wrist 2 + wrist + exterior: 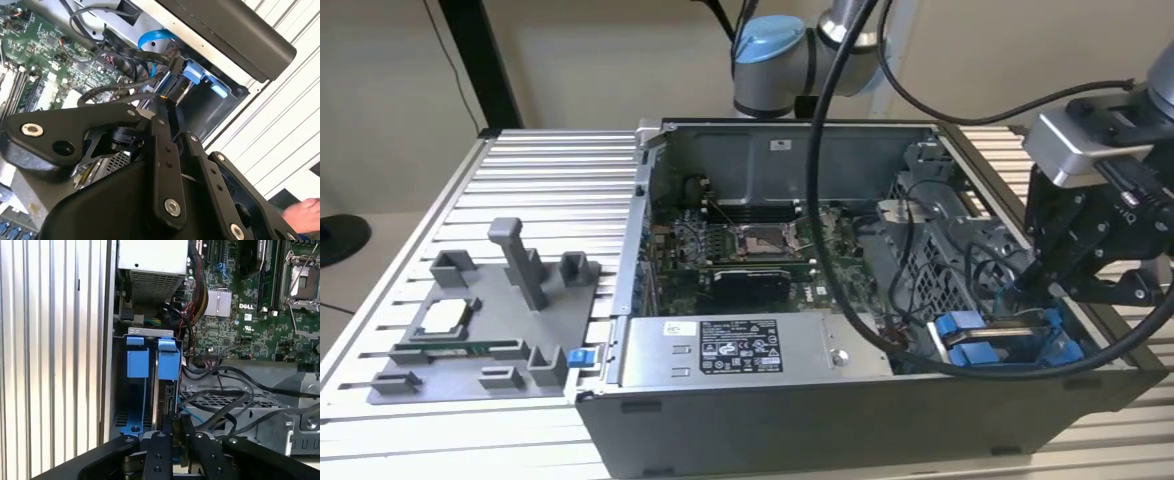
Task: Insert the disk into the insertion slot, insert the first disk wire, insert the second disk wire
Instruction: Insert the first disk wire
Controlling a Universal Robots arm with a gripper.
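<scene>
The disk (156, 390) stands edge-on in the insertion slot (137, 362), between the bright blue rails at the corner of the open computer case. In the exterior view the disk (1007, 325) shows as a silver strip inside the blue slot frame (974, 350) at that view's right. My gripper (179, 429) hangs over the disk's end, jaws drawn close together on a disk wire (150, 80) whose black plug sits at the tips. In the second wrist view my gripper (167, 97) points at the blue tabs (192, 75). The exterior view has my gripper (1051, 285) just above the slot.
A grey power-supply box (720, 350) and the green motherboard (747, 250) lie in the case. Loose black cables (225, 405) cross a perforated cage beside the slot. A grey fixture plate (467, 330) sits on the ribbed table. A person's hand (302, 212) is near the case.
</scene>
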